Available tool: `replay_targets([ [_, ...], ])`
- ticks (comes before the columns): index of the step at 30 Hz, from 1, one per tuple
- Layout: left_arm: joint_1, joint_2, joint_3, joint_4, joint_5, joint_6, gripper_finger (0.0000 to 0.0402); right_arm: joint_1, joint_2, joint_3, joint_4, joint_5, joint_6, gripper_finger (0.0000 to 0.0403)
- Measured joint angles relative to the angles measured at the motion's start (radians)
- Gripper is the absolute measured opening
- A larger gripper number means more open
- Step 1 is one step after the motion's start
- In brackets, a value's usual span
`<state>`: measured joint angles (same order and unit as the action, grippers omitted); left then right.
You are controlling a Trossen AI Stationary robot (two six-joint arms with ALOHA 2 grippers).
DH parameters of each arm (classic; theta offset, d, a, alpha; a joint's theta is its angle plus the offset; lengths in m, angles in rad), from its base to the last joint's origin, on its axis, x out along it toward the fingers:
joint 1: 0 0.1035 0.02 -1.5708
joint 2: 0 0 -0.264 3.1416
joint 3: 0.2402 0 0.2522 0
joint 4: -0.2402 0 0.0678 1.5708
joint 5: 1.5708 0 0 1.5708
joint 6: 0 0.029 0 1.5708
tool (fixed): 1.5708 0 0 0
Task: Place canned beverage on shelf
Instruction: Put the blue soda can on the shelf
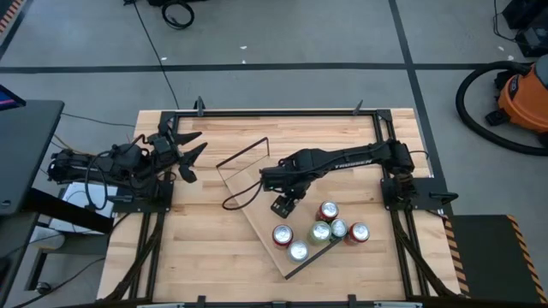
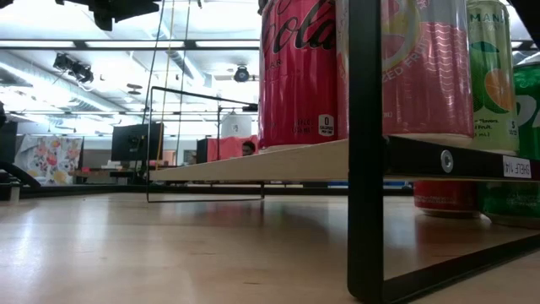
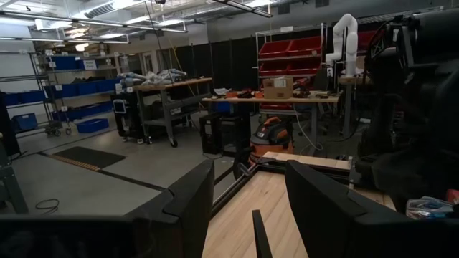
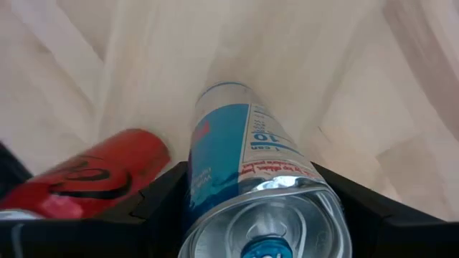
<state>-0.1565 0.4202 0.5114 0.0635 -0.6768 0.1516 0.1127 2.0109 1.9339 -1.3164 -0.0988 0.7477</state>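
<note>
The shelf [image 1: 257, 201] is a long light-wood board with thin dark wire frames at its ends, lying slantwise on the tabletop. Several cans stand on its near end: red ones [image 1: 282, 235], a green one [image 1: 319, 231] and others. My right gripper [image 1: 282, 204] is over the board's middle, shut on a blue-and-white can [image 4: 237, 143]; the gripper hides that can in the high view. A red can [image 4: 93, 179] is close beside it. My left gripper [image 1: 184, 154] is open and empty at the table's left side. My right gripper pinches the blue-and-white can between its two fingers [image 4: 161, 197], one on each side of the can's wall near its top end [image 4: 287, 190]. The fingers come from above and point down. The can's tab end faces the wrist and its bottom end points at the board; whether it rests there I cannot tell.
The low view shows a red cola can [image 2: 299, 72], a pink can [image 2: 426, 67] and a light-green can standing on the raised board, with the shelf's dark frame post [image 2: 364, 152] in front. A dark metal frame [image 1: 274, 111] runs around the tabletop.
</note>
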Motion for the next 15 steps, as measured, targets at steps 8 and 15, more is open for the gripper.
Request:
replay_targets([
  [8, 0.000, 0.000, 0.000, 0.000, 0.000, 0.000, 0.0183, 0.008, 0.000, 0.011, -0.058, 0.012, 0.013, 0.0259],
  [15, 0.000, 0.000, 0.000, 0.000, 0.000, 0.000, 0.0183, 0.008, 0.000, 0.011, -0.076, 0.021, 0.002, 0.0261],
])
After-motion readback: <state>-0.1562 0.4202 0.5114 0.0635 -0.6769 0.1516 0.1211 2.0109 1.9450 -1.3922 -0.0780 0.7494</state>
